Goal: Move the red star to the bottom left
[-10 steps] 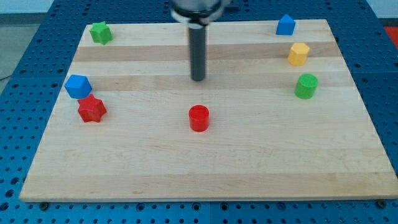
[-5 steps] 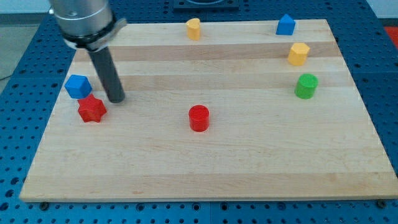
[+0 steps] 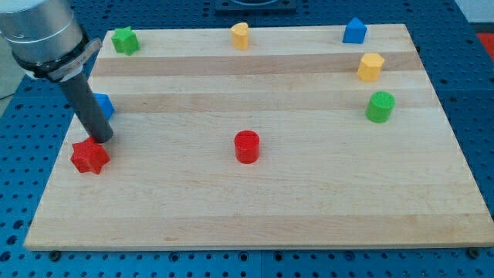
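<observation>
The red star (image 3: 89, 157) lies on the wooden board (image 3: 255, 201) near its left edge, about halfway down the view. My tip (image 3: 100, 139) touches the star's upper right side. The rod rises up and to the left from there and partly hides a blue block (image 3: 104, 105) just above the star.
A red cylinder (image 3: 247, 146) stands near the board's middle. A green block (image 3: 123, 39) is at the top left and a yellow block (image 3: 240, 35) at the top middle. A blue block (image 3: 354, 30), a yellow block (image 3: 370, 66) and a green cylinder (image 3: 380, 106) are at the right.
My tip has swept from the board's upper middle to the left and down. It has pushed the red star left and toward the bottom, away from the blue block.
</observation>
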{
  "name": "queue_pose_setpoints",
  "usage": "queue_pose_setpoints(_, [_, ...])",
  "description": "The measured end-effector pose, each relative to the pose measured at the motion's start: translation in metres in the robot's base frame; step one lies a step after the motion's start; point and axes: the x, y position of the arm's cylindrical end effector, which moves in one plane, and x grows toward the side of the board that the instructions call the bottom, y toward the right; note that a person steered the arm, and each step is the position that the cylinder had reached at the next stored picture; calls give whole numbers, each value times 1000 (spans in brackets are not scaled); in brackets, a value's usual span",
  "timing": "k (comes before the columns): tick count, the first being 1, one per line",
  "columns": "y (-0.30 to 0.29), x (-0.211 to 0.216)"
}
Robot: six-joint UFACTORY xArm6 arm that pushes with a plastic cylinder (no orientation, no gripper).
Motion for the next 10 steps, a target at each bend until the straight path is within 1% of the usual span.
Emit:
queue_pose_setpoints(1, [-27,2])
queue_pose_setpoints(2, [-30,39])
queue_pose_setpoints(3, [-30,61])
queue_pose_setpoints(4, [-28,39])
queue_pose_setpoints(5, [-10,17])
queue_pose_setpoints(6, [8,24])
queue_pose_setpoints(7, [5,52])
queue_pose_setpoints(8, [-1,67])
queue_pose_setpoints(9, [-1,53])
queue_pose_setpoints(10, [16,24])
